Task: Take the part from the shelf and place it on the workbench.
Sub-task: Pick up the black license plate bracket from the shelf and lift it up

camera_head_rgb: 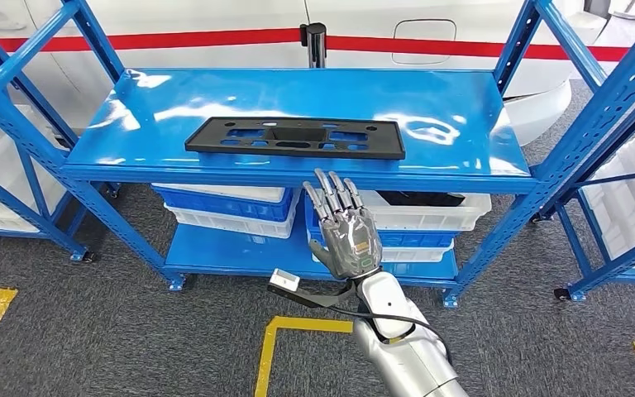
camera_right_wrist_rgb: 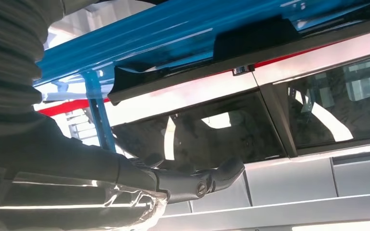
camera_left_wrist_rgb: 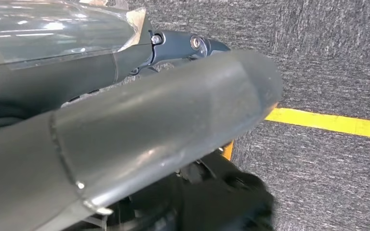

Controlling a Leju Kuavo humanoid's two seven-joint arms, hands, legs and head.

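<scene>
No text, label, brand or number could be read anywhere; only unlettered yellow floor lines [camera_head_rgb: 298, 331] at the bottom of the frame and a red stripe [camera_head_rgb: 215, 37] at the top were seen.

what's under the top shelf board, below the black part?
Under the top shelf, stacked blue and white bins on the lower shelf. One right-hand bin holds something dark; the other bins' contents are hidden.
</scene>
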